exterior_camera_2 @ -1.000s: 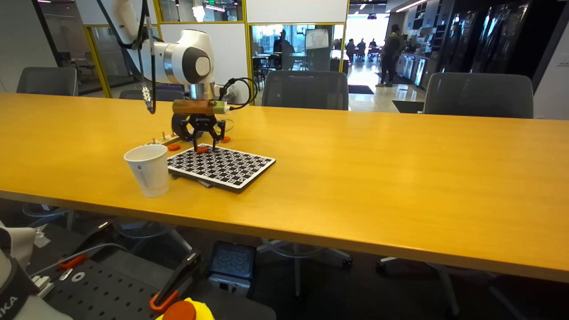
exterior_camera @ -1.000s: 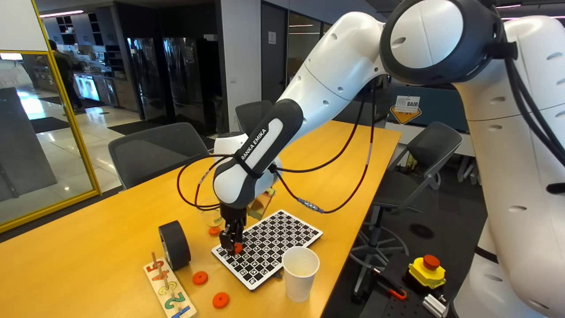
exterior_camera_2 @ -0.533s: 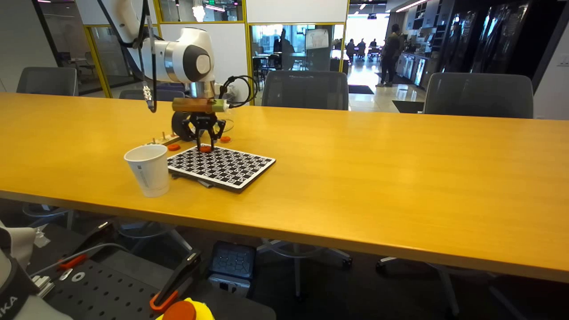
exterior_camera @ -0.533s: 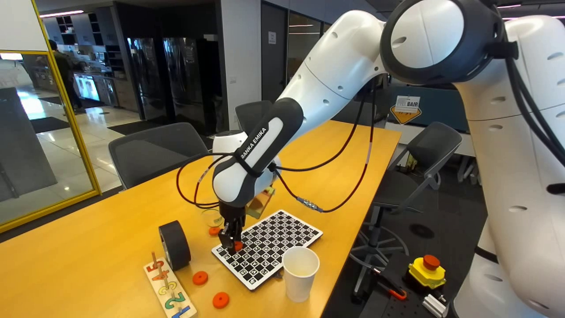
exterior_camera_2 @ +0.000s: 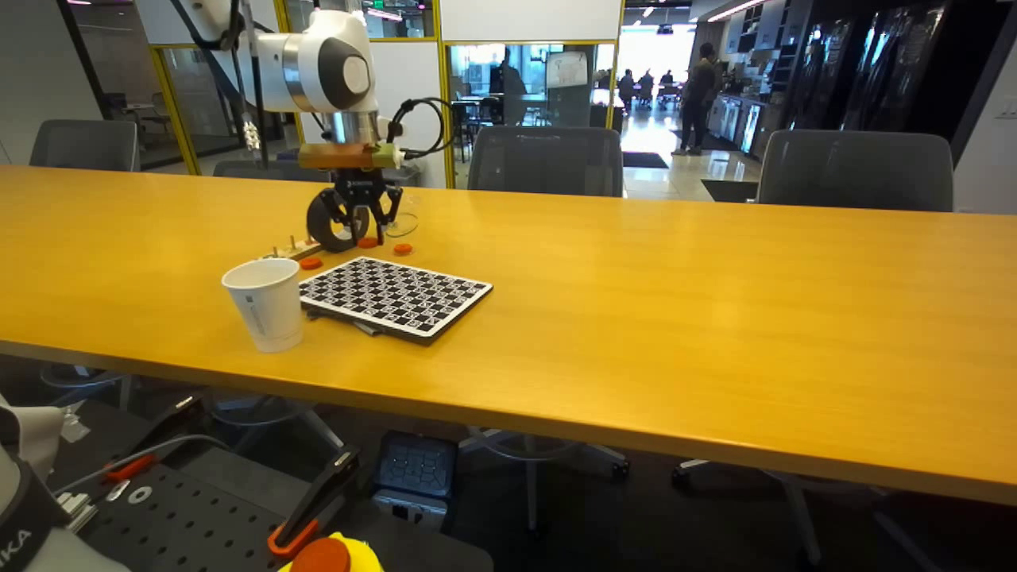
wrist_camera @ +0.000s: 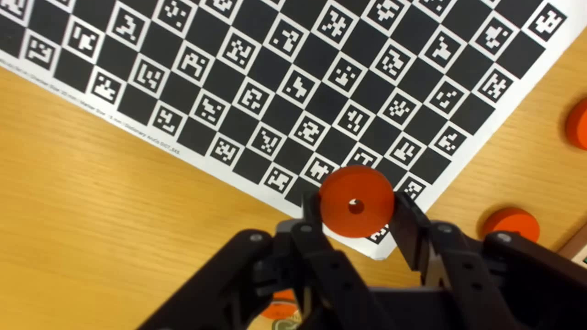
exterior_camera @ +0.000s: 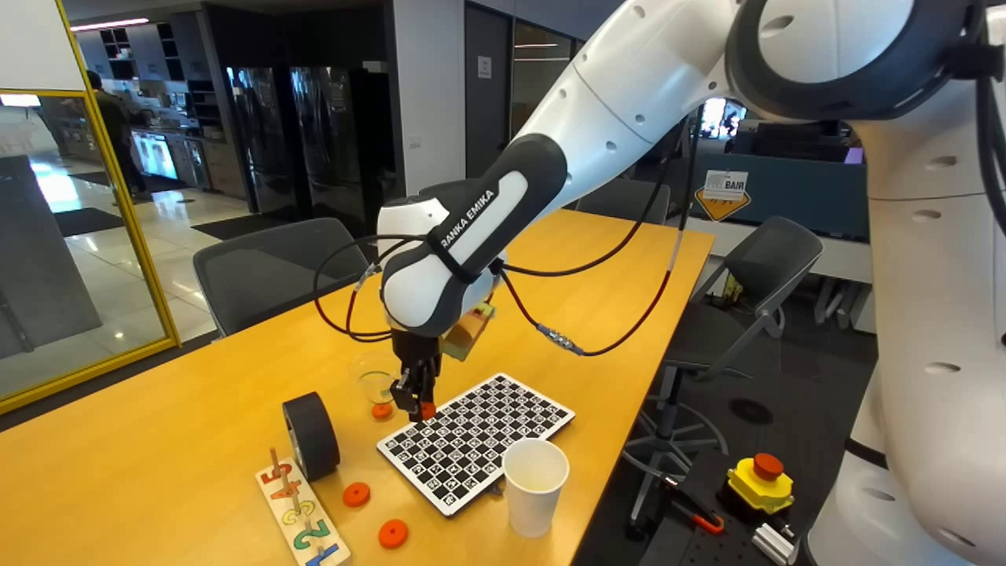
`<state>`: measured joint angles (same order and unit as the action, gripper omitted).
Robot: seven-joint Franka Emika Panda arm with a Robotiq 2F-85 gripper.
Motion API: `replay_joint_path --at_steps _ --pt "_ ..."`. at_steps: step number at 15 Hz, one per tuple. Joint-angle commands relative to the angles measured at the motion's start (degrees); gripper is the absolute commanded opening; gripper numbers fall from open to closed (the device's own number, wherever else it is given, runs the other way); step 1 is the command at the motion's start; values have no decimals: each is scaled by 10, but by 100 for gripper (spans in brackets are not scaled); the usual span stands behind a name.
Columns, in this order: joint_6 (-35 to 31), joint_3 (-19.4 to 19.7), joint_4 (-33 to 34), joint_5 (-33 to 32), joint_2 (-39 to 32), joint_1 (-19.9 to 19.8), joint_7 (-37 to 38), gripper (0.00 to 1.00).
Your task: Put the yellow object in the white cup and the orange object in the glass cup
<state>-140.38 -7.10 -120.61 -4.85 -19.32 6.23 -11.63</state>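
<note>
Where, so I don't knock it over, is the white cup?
In an exterior view, the white cup stands upright just left of the checkered board, near the front edge of the table.

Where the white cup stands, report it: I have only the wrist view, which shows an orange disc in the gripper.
Observer: In both exterior views, the white cup stands upright beside the checkered board, near the edge of the table.
Operator: Confirm that the held orange disc is off that board.
Observer: It is: in an exterior view, bare table shows between the disc and the board.
Operator: Name one thing outside my frame.
Observer: In an exterior view, a black cylindrical object rests on its curved side, next to the numbered wooden board.
</note>
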Motion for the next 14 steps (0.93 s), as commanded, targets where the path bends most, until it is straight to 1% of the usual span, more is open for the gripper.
replay_joint_path --at_steps 1,4,5,9,14 --pt "33 -1 -12 -10 65 6 13 20" --pt "27 -8 10 -4 74 3 -17 20" --pt "32 -12 31 4 64 1 -32 20" --pt "36 -16 79 4 37 0 -63 20" --pt "33 -17 136 6 -12 -5 -99 20"
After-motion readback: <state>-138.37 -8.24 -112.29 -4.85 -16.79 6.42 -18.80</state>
